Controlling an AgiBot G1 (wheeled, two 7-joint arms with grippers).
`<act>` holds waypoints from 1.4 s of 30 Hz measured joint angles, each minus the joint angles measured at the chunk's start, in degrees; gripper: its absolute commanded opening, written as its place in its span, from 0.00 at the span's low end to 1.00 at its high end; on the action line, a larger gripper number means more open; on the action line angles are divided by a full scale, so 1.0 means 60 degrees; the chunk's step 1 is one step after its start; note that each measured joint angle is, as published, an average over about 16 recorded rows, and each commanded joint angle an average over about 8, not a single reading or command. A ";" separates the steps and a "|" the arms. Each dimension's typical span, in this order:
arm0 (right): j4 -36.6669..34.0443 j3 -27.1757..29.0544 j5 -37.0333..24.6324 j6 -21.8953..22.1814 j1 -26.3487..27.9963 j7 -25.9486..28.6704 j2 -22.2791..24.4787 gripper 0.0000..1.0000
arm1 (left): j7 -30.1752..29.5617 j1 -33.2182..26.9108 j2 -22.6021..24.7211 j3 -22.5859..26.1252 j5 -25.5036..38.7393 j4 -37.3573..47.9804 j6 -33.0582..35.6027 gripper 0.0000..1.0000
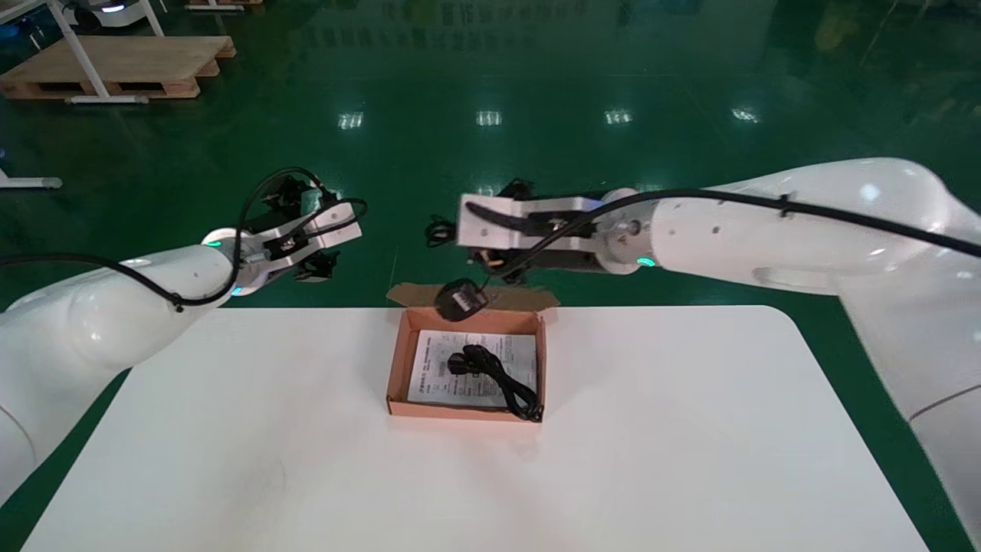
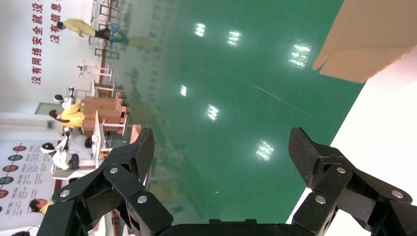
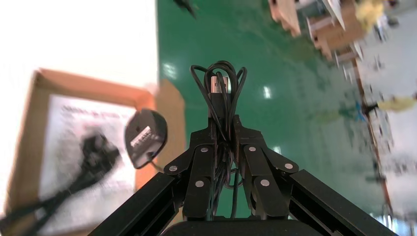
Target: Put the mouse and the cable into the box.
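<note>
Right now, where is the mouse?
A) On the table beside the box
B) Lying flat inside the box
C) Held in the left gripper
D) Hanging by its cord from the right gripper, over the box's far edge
D: the mouse dangles above the far edge of the box on its bundled cord, which the right gripper clamps; the left gripper is open and holds nothing.

A glossy green floor (image 1: 613,61) is stretching away beyond the white table (image 1: 230,460), and pale light reflections (image 1: 488,118) are glinting on it in a row. At the far left a wooden pallet (image 1: 138,65) is lying on it, with a white stand leg (image 1: 80,54) crossing in front. In the left wrist view a white wall (image 2: 19,64) is showing red Chinese lettering (image 2: 37,39).
</note>
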 measured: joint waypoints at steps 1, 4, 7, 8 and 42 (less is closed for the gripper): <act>0.0038 -0.0114 0.0047 0.0014 -0.0065 -0.0088 -0.0091 0.00 | -0.0022 0.0000 -0.0002 0.0007 0.0015 -0.0006 -0.0001 1.00; 0.0085 -0.0504 0.0205 0.0143 -0.0250 -0.0304 -0.0307 0.00 | -0.0090 0.0000 -0.0010 0.0030 0.0059 -0.0025 -0.0002 1.00; 0.0047 -0.0949 0.0382 0.0359 -0.0402 -0.0440 -0.0434 0.00 | -0.0157 -0.0001 -0.0018 0.0051 0.0103 -0.0045 -0.0004 1.00; 0.0016 -0.1108 0.0441 0.0455 -0.0445 -0.0466 -0.0457 0.00 | -0.0180 -0.0001 -0.0020 0.0059 0.0118 -0.0051 -0.0005 1.00; -0.0692 -0.2452 0.1377 0.1725 -0.0848 0.0084 -0.0220 1.00 | -0.0458 0.0286 -0.0365 -0.0281 -0.0165 -0.0557 0.0581 1.00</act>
